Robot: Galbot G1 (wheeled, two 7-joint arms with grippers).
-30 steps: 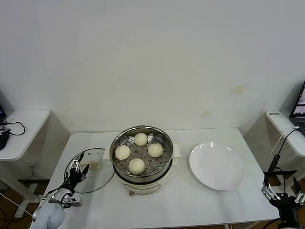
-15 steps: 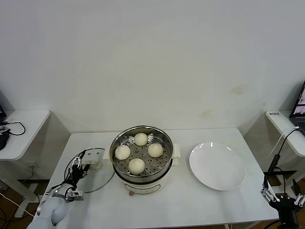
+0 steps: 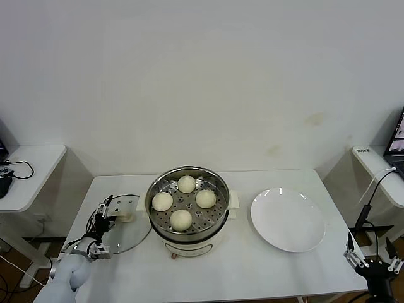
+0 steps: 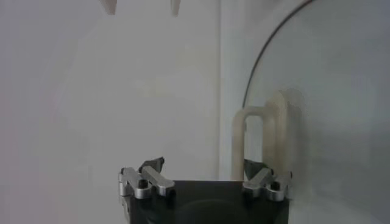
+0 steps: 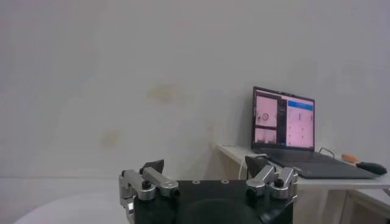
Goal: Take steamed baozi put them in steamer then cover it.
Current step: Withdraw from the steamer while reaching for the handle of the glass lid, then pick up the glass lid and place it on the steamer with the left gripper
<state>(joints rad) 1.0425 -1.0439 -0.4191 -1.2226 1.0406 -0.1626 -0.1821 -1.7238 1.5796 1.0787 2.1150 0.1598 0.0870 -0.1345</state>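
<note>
Head view: left gripper has moved onto the glass cover's handle, jaws wide but narrowing. Four baozi fill the steamer; covering remains. Right gripper idles, jaws wide.

1. Back wall: plain off-white, faint brownish stains toward the right side.
2. White tabletop set against the wall, centre of room.
3. Left side table: white, rounded corner, black cable lying on it.
4. Right side desk: white, carries an open laptop with lit screen.
5. Floor glimpsed lower left, brownish.
6. Light even, no hard shadows.
</note>
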